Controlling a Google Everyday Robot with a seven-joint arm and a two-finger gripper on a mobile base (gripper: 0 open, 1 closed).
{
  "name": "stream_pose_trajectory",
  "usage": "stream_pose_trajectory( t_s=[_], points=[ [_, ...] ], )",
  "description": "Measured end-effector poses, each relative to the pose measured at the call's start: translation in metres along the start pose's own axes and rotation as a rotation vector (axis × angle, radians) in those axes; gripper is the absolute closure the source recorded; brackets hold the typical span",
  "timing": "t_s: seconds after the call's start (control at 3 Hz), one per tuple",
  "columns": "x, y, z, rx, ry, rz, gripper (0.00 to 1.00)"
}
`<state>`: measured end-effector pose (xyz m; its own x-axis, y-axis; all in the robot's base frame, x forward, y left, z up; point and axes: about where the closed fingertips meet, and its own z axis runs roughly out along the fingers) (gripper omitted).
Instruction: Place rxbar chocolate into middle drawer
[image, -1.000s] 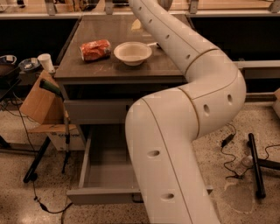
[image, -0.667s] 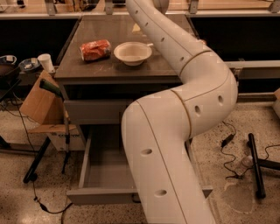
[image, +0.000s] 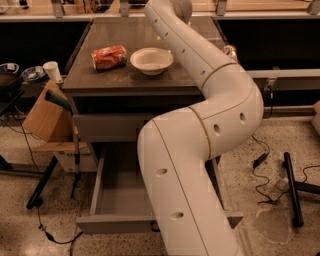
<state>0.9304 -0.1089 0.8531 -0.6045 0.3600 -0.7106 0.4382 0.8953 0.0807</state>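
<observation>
Gripper unseen, beyond upper end of arm (image: 215, 90).

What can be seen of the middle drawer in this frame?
The middle drawer is pulled out, low under the table. It looks like grey metal, with a long tray-like inside, side walls and a thin front toward the camera. The robot arm crosses in front of it and hides much of its right side. Above it sits a closed grey drawer front. The claw is not in view; the arm runs off the top edge.

Can (image: 109, 56) L of bowl (image: 151, 60) on tbl (image: 125, 35); mid drawer (image: 118, 195) below; pincer off-frame, top.
</observation>
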Motion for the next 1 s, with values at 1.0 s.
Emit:
stream_pose_trajectory(
  t_s=[1.0],
  points=[
    [-0.018,-0.008,0.021,-0.042,-0.057,0.081,0.00]
  ],
)
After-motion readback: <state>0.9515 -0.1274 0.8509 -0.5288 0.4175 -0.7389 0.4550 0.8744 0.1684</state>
